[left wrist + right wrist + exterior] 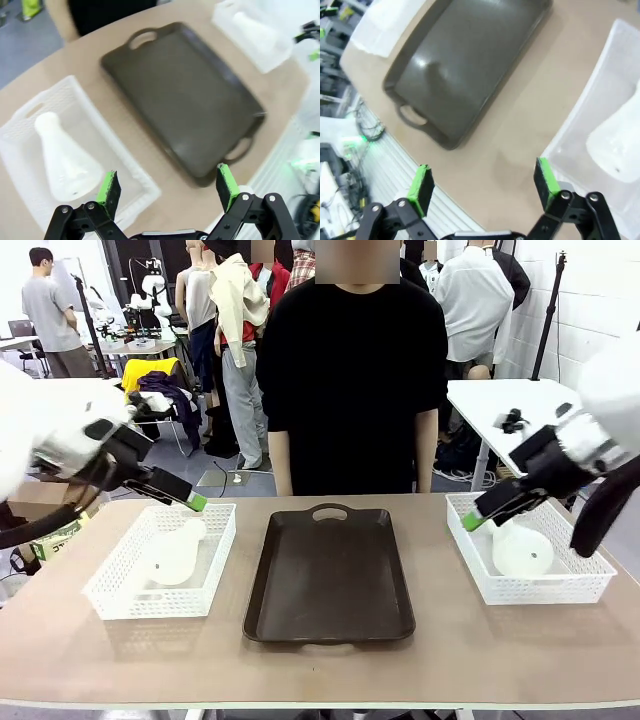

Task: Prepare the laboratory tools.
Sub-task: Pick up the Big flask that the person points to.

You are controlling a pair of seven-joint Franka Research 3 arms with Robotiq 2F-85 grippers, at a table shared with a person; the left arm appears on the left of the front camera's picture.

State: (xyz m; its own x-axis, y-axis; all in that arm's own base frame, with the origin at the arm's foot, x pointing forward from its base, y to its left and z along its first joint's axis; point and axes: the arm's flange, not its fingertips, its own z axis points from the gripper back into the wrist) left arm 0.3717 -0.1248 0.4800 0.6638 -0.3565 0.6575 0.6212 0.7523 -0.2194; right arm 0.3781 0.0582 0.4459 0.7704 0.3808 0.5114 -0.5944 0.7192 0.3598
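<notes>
Right wrist view: right flask [620, 142] and right basket [600, 95] cut off by the picture's right edge | Front view: left flask [178, 552] in plain view inside left basket [150, 602] | Left wrist view: tray [185, 95] motion-blurred

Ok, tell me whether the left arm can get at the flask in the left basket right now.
Probably yes. The left fingers hover open close above the white mesh basket. The Erlenmeyer flask lies on its side in it, uncovered, and nothing stands between them.
</notes>
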